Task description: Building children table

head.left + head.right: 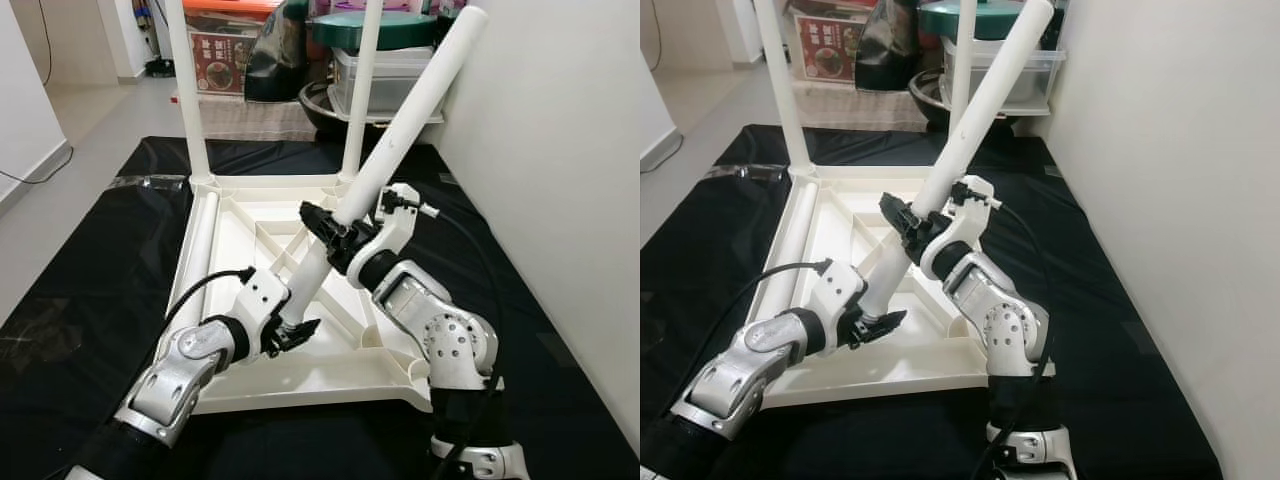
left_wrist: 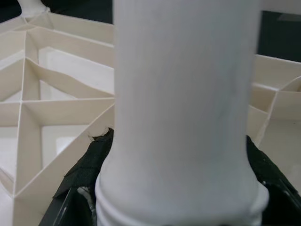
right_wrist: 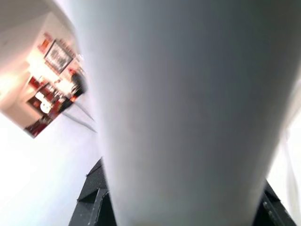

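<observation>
Both grippers grasp one white table leg [image 1: 400, 130]: the left gripper [image 1: 292, 330] has its black fingers closed around the leg's lower, threaded end, and the right gripper [image 1: 335, 232] is clamped around the shaft a little higher up; the leg leans steeply, its free top pointing up and away from the robot toward the wall [image 1: 560, 150].

The upturned white tabletop [image 1: 320, 375] lies on a black mat [image 1: 80, 270], ribbed underside up; two legs [image 1: 186, 90] already stand in its far corners, and another leg [image 1: 200, 250] lies along its left edge; the held leg's threaded end hovers over the ribs near the tabletop's middle, a little toward the near edge, just above the surface, and I cannot tell whether it touches.

The main risk, as I judge it, is the tilt: pressed into a corner socket at this angle the thread would bind or cross, or the end would skid off a rib; the long free end gives leverage, so a loose hold could let it swing against the wall or knock a standing leg; two grippers turning unevenly could also twist it out of line.
</observation>
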{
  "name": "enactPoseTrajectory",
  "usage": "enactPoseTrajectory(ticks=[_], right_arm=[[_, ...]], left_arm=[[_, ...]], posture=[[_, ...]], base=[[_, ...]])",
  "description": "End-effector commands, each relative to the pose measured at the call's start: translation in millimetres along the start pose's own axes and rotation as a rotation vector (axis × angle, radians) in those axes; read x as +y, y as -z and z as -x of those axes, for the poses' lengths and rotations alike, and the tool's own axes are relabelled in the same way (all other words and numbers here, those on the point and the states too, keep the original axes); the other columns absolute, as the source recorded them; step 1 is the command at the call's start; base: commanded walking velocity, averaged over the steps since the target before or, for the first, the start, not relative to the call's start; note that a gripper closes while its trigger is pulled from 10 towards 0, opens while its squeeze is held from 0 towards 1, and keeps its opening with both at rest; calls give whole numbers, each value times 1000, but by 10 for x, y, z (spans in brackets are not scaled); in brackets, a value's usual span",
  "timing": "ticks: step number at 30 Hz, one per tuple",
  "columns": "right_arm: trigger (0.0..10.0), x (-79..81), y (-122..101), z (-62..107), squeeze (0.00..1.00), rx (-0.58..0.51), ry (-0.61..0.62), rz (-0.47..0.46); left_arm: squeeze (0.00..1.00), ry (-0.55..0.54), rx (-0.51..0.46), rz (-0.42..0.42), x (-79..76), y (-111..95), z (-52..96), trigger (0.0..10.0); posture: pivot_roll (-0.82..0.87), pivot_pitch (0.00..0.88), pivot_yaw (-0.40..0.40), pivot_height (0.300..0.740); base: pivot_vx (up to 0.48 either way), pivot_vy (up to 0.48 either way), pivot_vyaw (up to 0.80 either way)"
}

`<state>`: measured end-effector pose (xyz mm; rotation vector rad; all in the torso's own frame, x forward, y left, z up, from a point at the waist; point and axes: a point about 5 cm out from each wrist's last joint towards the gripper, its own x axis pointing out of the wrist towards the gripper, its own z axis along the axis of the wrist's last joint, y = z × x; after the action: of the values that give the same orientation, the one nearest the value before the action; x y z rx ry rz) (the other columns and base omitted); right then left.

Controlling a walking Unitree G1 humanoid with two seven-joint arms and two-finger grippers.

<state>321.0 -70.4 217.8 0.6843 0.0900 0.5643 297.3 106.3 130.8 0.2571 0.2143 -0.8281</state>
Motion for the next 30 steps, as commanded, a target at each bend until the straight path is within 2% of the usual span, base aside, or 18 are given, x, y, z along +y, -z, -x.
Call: enactPoseTrajectory(ticks=[1,9,10,11,15,17,22,25,26,29,30], right_arm=[[0,149,172,-21,0,4,-54,-114],[0,209,203,-9,0,7,-100,-116],[0,212,204,-7,0,6,-101,-114],[0,215,200,-1,0,5,-106,-113],[0,215,190,10,0,2,-109,-108],[0,162,136,21,0,-10,-99,-77],[0,83,41,29,0,-30,-83,-37],[0,-121,-239,65,0,-73,-41,88],[0,-121,-239,65,0,-73,-41,88],[0,-326,-539,123,0,-113,10,243],[0,-326,-539,123,0,-113,10,243]], left_arm=[[0,30,-24,-19,-59,-42,-42,10000],[0,37,-29,-44,-50,-36,-60,10000],[392,36,-32,-51,-42,-36,-55,10000],[1000,27,-43,-45,-24,-44,-46,10000],[1000,19,-70,-38,5,-69,-25,10000],[1000,0,-134,3,72,-159,21,10000],[1000,-12,-203,28,121,-262,73,10000],[1000,13,-339,88,162,-446,231,10000],[1000,13,-339,88,162,-446,231,10000],[1000,65,-416,131,167,-549,391,10000],[1000,65,-416,131,167,-549,391,10000]], posture=[[83,0,-67,740],[84,0,-69,740],[86,0,-69,740],[88,0,-69,740],[90,0,-70,740],[92,0,-69,740],[95,0,-69,740],[96,0,-69,740],[96,0,-69,740],[103,0,-71,740],[103,0,-71,740]], base=[[0,0,0],[0,0,0],[0,0,0],[0,0,0],[0,0,0],[0,0,0],[0,0,0],[0,0,0],[0,0,0],[0,0,0],[0,0,0]])
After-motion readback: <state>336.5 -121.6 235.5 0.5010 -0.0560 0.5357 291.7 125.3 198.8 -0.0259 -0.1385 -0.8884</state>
